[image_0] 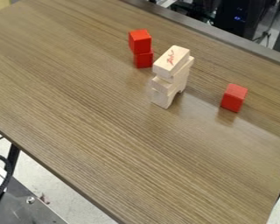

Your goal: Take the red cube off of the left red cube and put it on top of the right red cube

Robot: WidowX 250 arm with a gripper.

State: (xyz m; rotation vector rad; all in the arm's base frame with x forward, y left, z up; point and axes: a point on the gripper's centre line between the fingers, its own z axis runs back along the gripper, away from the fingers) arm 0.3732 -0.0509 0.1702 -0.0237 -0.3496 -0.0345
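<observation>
At the upper middle of the table, a red cube [140, 41] rests on top of the left red cube [143, 60], set a little off to the left of it. The right red cube [233, 97] stands alone on the table on the right side, with nothing on it.
Between the left stack and the right cube rises a tower of pale wooden blocks [171, 74], taller than the cubes. The brown wooden table [107, 144] has its near edge running from the left down to the bottom. Dark equipment [236, 19] stands behind the far edge.
</observation>
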